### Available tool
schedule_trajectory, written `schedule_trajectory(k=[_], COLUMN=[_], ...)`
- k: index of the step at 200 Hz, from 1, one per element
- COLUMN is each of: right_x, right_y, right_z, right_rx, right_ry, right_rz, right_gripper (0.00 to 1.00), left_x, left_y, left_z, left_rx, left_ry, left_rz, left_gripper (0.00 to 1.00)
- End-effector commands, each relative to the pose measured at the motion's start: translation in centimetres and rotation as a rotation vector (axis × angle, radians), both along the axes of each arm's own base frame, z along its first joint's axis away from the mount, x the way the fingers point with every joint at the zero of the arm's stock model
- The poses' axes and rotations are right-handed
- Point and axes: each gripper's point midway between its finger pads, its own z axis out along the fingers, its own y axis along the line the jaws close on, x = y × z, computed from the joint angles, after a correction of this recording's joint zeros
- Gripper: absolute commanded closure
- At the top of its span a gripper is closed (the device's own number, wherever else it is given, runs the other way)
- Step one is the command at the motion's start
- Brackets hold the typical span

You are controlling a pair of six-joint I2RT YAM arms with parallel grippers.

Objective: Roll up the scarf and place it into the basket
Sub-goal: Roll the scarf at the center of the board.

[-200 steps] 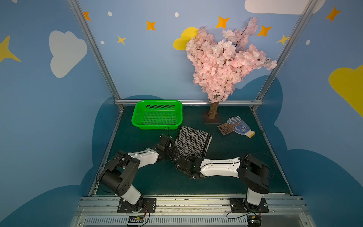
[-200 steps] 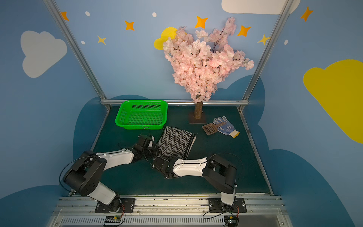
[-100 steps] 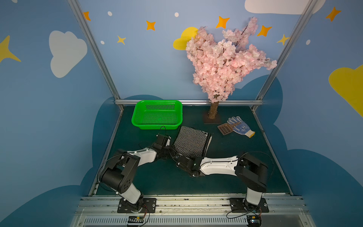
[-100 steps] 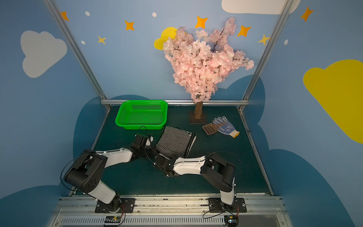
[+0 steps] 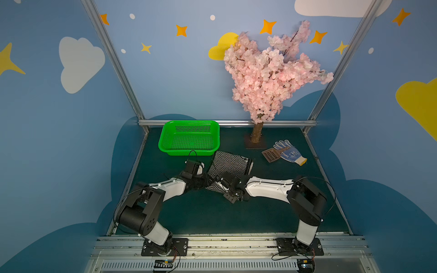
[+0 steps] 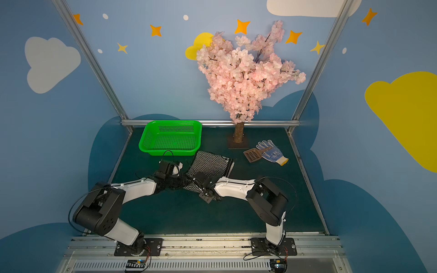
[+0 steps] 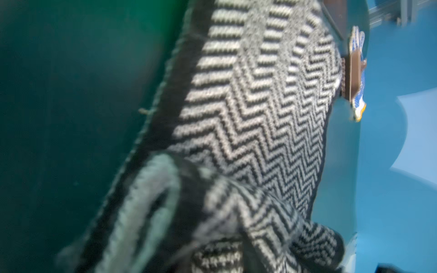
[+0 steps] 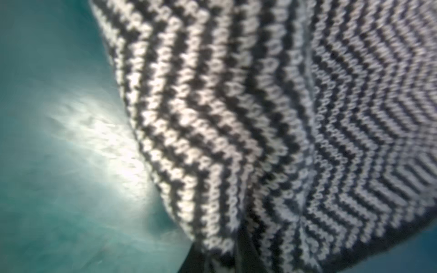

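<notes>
**The scarf (image 5: 230,165) beside the basket (image 5: 189,153)**

Both top views: it lies on the dark green mat (image 5: 201,212) by the basket's near rim, cloud-painted walls around. The left gripper (image 5: 205,181) and right gripper (image 5: 219,182) meet at its end farthest from the basket; their grip cannot be told. Wrist views: blurred herringbone.

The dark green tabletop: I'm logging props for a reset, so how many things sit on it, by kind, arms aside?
Black-and-white knitted zigzag scarf: 1
Bright green perforated plastic basket: 1
Small brown slotted plastic scoop: 1
White blue-dotted work glove: 1
Pink artificial blossom tree: 1
Total: 5
</notes>
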Motion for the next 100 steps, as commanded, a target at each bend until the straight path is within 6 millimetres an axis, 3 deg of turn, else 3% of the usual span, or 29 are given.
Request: schedule_trajectory(k=[1,49,58,66,70,100], right_x=[-4.8,-4.4,-4.2,-4.0,-3.9,-2.6], right_y=[0.7,2.3,2.2,2.2,2.2,1.6], right_z=[-0.3,3.7,4.2,4.6,4.7,5.8], right_rx=[0.071,0.278,0.314,0.349,0.368,0.517], right_ry=[0.332,0.55,0.591,0.625,0.645,0.778], right_rz=[0.014,-0.074,-0.087,-0.099,-0.103,-0.151], right_gripper=[0.87,0.86,0.85,0.85,0.85,0.85], left_x=[-0.3,-0.4,-0.6,-0.7,-0.8,-1.8], left_y=[2.6,4.1,4.5,4.8,4.9,5.5], left_z=[0.0,3.8,4.1,4.4,4.5,4.6], left_rx=[0.13,0.175,0.186,0.192,0.189,0.177], left_ry=[-0.01,-0.146,-0.16,-0.176,-0.185,-0.224], left_rz=[0.044,0.069,0.079,0.089,0.092,0.115], left_gripper=[0.46,0.21,0.12,0.09,0.01,0.0])
